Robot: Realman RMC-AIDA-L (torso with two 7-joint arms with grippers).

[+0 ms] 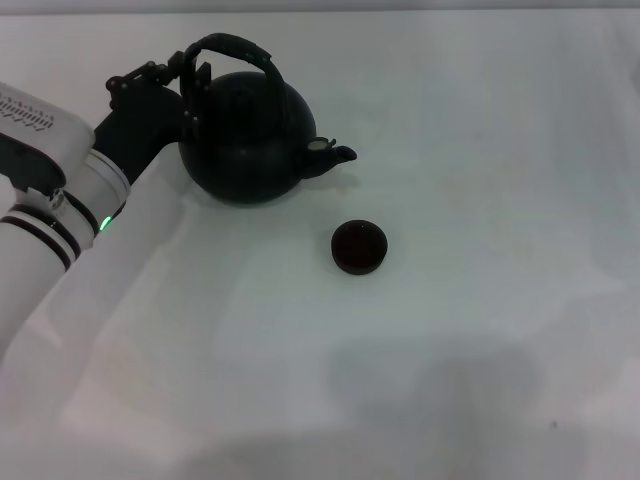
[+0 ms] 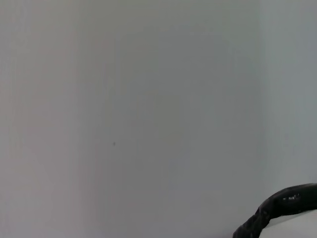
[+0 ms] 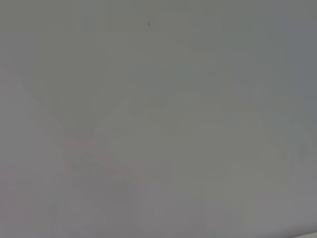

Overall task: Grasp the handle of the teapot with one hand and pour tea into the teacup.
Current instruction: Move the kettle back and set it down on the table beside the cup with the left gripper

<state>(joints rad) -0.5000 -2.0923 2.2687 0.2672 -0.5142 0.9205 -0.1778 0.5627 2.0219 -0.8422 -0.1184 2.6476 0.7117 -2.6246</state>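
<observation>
Teapot sits upright on the white table, far-left area in head view, spout pointing toward robot's right. Handle arches over the top. Left gripper is at the handle's left end, beside the pot's shoulder; dark on dark, so finger state: cannot tell, contact probably but not confirmed. Teacup stands near the spout, closer to the robot, clear of the pot. Left wrist view shows only 1 curved piece of handle against blank table. Right gripper not visible; its wrist view shows bare surface only.
</observation>
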